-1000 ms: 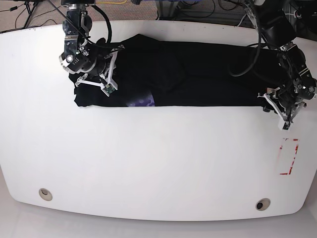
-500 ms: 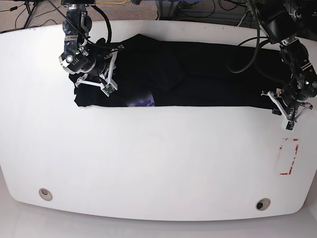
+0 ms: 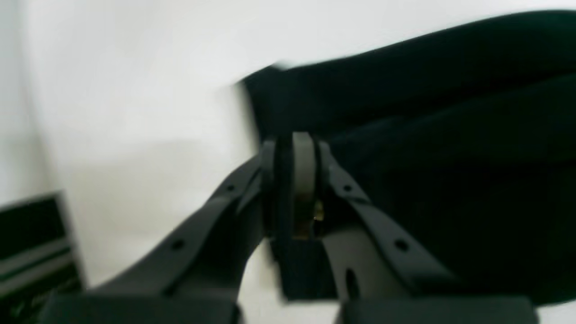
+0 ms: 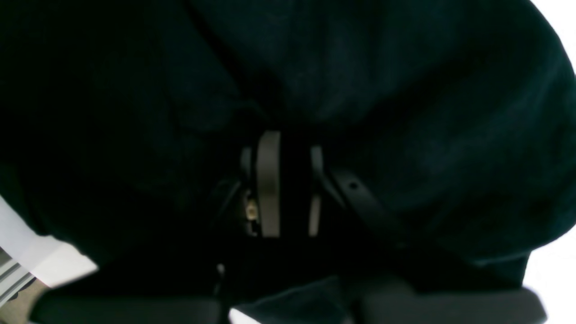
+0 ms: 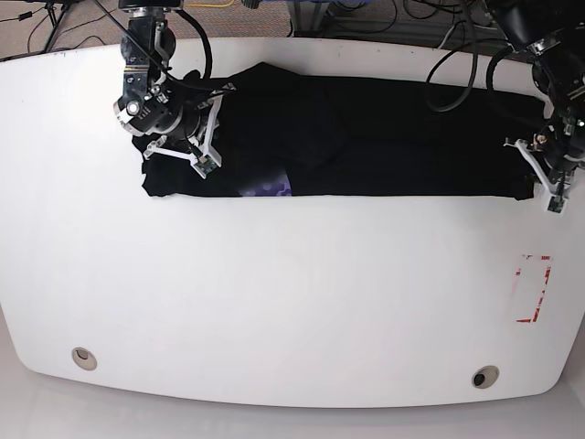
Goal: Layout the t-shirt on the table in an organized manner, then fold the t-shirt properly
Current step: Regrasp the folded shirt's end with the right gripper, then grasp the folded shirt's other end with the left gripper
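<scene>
Large black cloth t-shirt (image 5: pixel 366 137) stretched in a long band across far side of white smooth table (image 5: pixel 274 293), left gripper (image 3: pixel 294 148) pinched on its end corner, right gripper (image 4: pixel 281 180) clamped on cloth at opposite end, purple print (image 5: pixel 270 188) at near edge.

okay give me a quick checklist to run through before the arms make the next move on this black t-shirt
1. Left gripper closed on the hem end of the t-shirt: jaws nearly together with dark cloth between them, ok.
2. Right gripper gripping cloth at the other end: jaws close together over dark fabric, but the view is too dark to confirm a pinch, cannot tell.
3. Shirt lying as a long band across the far side of the table: ok.
4. Shirt smooth: folds near the middle and purple print peeking at the near edge, not ok.
5. Near half of the table free for spreading: ok.
6. Left wrist view sharp: blurred, not ok.
</scene>
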Controlling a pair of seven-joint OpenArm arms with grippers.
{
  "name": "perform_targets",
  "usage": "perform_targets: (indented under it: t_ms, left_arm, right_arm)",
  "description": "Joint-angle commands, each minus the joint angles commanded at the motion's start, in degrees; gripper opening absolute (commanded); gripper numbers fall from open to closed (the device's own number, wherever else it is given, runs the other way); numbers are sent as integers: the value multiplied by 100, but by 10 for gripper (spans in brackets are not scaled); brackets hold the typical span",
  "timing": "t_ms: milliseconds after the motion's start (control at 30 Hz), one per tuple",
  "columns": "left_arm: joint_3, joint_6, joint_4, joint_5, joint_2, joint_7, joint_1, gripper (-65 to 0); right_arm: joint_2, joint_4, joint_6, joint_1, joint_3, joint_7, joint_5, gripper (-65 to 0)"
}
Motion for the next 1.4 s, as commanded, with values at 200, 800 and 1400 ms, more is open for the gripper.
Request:
perform_targets:
  t_ms: [200, 800, 1400]
  left_arm:
    - [-193, 0, 9, 9, -132, 9, 352, -622]
    - [-193, 0, 387, -18, -35, 325, -132, -428]
    - [633, 0, -1284, 9, 246, 475, -1389, -393]
  right_arm:
    - [0, -9, 0, 0, 0, 0, -18, -577]
    - [0, -9, 0, 0, 0, 0, -9, -577]
    - [0, 0, 0, -18, 0, 0, 0, -577]
